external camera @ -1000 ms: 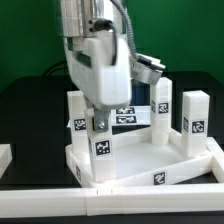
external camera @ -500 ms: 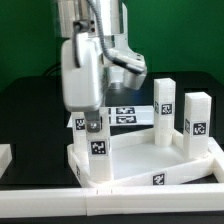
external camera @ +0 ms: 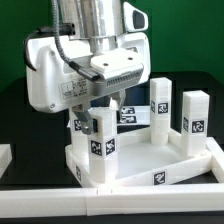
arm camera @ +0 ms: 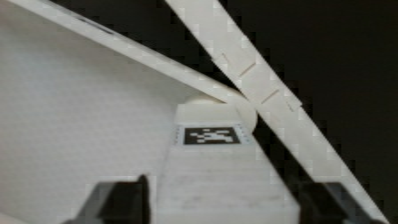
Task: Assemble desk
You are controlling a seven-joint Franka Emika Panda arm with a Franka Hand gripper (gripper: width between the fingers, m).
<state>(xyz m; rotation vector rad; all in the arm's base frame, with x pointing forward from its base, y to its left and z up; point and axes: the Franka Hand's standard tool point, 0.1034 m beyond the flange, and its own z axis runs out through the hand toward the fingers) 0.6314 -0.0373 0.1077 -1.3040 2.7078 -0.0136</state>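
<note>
**Seating the near-left leg into its corner socket**

The two-finger gripper (external camera: 100, 112) hangs over a square white plastic leg with black-and-white tags (external camera: 101, 143). In the wrist view its dark fingers (arm camera: 121, 203) stand either side of that leg (arm camera: 215, 170), but whether they press on it or have let go I cannot tell.

The leg stands upright at the near-left corner of the large flat white desk panel with a raised rim (external camera: 190, 168), which lies upside down on the black table (external camera: 25, 110). Three other legs stand at its other corners, one on the far right (external camera: 195, 122).

To do this step well, I judge the wrist should stay plumb over the socket, turning the leg about its own axis without side push, so it neither tilts nor drags the panel along the white L-shaped stop (external camera: 130, 198) near it.
</note>
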